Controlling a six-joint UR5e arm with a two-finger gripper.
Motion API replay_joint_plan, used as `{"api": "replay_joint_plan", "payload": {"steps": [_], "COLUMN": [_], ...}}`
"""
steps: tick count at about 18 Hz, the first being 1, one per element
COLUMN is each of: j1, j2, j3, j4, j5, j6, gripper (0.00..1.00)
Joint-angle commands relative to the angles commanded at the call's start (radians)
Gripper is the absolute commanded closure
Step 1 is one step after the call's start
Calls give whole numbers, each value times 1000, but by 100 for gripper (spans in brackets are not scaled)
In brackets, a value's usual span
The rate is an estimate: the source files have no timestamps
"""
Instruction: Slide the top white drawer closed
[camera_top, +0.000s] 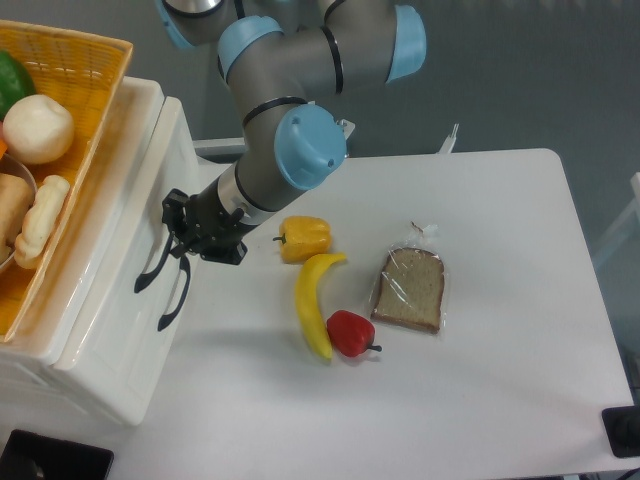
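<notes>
The top white drawer (140, 215) is at the left, pushed in almost flush with its white cabinet (95, 385). Its curved black handle (150, 272) hangs on the front. A second black handle (172, 300), on the lower drawer, shows just right of it. My gripper (178, 232) presses its black fingertips against the drawer front at the upper end of the top handle. The fingers look shut, with nothing held between them. The arm's blue elbow (310, 148) reaches in from the upper right.
A wicker basket (90, 70) with vegetables and bread sits on top of the cabinet. On the table lie a yellow pepper (305, 238), a banana (314, 305), a red pepper (350, 333) and a wrapped bread slice (410, 290).
</notes>
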Motion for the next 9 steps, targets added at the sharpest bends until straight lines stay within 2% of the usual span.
{"api": "replay_joint_plan", "payload": {"steps": [1,2,3,4,5,9], "j1": [2,5,11,17,34,156], "j2": [0,-3,-6,-9,-11,-9], "j3": [2,9,21,25,26,28], "j4": [3,15,35,50,70,153], "j5": [2,5,6,8,8,14], "j6": [8,12,8,5,2,12], "gripper": [95,71,59,34,0,0]}}
